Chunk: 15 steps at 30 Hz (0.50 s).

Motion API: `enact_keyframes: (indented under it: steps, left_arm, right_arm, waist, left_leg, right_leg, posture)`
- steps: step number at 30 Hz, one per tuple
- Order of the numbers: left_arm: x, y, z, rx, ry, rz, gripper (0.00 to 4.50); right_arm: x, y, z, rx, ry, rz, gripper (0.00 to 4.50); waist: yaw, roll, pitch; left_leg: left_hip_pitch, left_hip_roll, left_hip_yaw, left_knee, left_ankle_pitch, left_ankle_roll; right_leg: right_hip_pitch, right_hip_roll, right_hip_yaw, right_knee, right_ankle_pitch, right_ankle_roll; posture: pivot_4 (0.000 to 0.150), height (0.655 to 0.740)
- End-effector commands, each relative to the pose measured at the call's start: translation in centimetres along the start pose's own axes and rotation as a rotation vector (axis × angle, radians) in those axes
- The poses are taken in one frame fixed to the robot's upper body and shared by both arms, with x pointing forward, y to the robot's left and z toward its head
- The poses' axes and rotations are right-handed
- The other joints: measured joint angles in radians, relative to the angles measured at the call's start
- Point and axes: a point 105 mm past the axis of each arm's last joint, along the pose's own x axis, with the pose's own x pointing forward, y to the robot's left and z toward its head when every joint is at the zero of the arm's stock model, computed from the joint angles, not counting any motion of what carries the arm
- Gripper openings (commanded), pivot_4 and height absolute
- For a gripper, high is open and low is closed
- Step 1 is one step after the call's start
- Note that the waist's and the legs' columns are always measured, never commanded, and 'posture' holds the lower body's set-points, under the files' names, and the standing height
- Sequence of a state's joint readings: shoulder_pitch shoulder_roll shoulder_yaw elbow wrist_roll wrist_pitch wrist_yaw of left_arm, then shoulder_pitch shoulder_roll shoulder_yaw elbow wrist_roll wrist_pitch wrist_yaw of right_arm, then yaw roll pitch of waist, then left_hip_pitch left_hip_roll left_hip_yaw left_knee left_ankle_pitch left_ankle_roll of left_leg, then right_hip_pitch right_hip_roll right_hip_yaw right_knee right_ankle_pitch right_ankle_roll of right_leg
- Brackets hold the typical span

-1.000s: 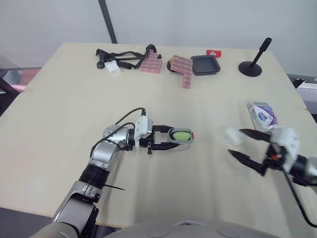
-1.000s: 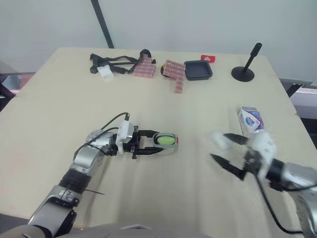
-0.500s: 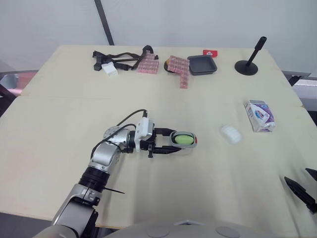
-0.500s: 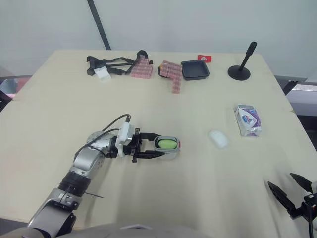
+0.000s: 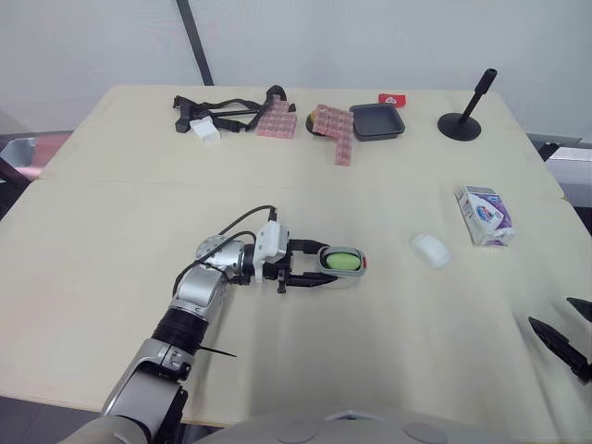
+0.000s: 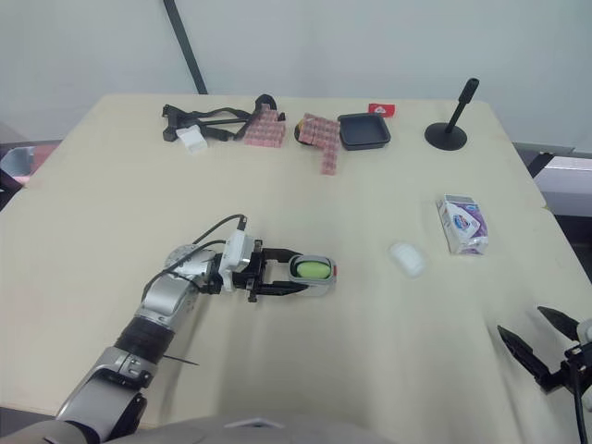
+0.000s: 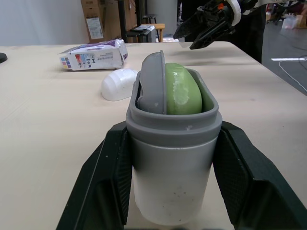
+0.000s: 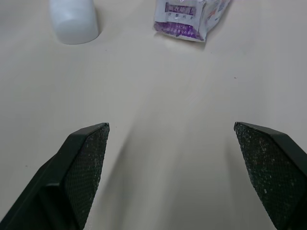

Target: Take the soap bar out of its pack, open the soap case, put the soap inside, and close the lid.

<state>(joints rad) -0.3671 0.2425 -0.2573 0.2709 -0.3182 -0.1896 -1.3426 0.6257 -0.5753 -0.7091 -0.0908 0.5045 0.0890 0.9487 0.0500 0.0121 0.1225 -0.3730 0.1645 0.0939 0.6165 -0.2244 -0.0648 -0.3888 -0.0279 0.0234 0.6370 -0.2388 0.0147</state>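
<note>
Left hand (image 5: 325, 265) clamps the soap case (image 7: 173, 158) — close up, green soap (image 7: 184, 93) inside; right hand (image 5: 549, 311) gapes empty.

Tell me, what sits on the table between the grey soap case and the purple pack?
A white rounded lid, nearer the pack than the case; both eye views show it.

Bright, even light falls from overhead across the pale beige wooden surface (image 5: 111, 231), which looks matte and uniform. Shadows are soft and short. A faint smudge hugs the white rounded piece (image 5: 430, 250) right of centre, and a thin dark rim sits under the black round-based stand (image 5: 464, 125) at upper right. In the left wrist view, the green oval soap bar (image 7: 182, 93) carries a pale sheen at centre frame, and the grey plastic soap case (image 7: 172, 167) pales toward the bottom edge.
</note>
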Motion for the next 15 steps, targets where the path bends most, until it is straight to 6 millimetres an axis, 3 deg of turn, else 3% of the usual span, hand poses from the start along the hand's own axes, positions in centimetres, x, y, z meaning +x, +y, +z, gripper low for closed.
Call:
enact_keyframes:
  steps: [1, 6, 9, 15]
  left_arm:
    - [-0.3, 0.1, -0.1, 0.024, 0.027, -0.002, 1.87]
    - [-0.4, 0.2, 0.0, 0.024, 0.023, 0.004, 1.87]
    - [-0.4, 0.2, 0.0, 0.014, 0.022, 0.01, 1.87]
    - [-0.1, 0.2, 0.2, 0.015, 0.014, 0.017, 1.87]
  right_arm:
    - [0.5, 0.5, 1.5, -0.051, -0.018, 0.061, 4.47]
    - [0.7, 0.9, 2.3, -0.073, -0.02, 0.096, 4.47]
    - [2.5, 1.2, 6.0, -0.12, -0.04, 0.191, 4.47]
    - [4.9, 3.1, 9.1, -0.081, 0.048, 0.289, 4.47]
  waist:
    - [-0.001, 0.001, 0.0]
    - [0.0, 0.002, -0.001]
    - [-0.008, 0.004, -0.003]
    - [-0.002, 0.008, -0.005]
  left_leg:
    - [0.0, 0.0, 0.0, 0.0, 0.0, 0.0]
    - [0.0, 0.0, 0.0, 0.0, 0.0, 0.001]
    - [0.0, 0.0, 0.0, 0.0, 0.0, 0.001]
    - [0.002, 0.0, -0.001, -0.001, 0.002, 0.003]
  right_leg:
    - [0.0, 0.0, 0.0, 0.0, 0.0, 0.0]
    - [0.001, 0.0, -0.001, 0.0, 0.0, 0.0]
    - [0.001, 0.0, 0.0, 0.0, 0.0, 0.0]
    - [0.004, -0.001, -0.004, 0.0, 0.0, 0.0]
  posture:
    - [0.15, 0.74]
    - [0.15, 0.74]
    - [0.15, 0.74]
    - [0.15, 0.74]
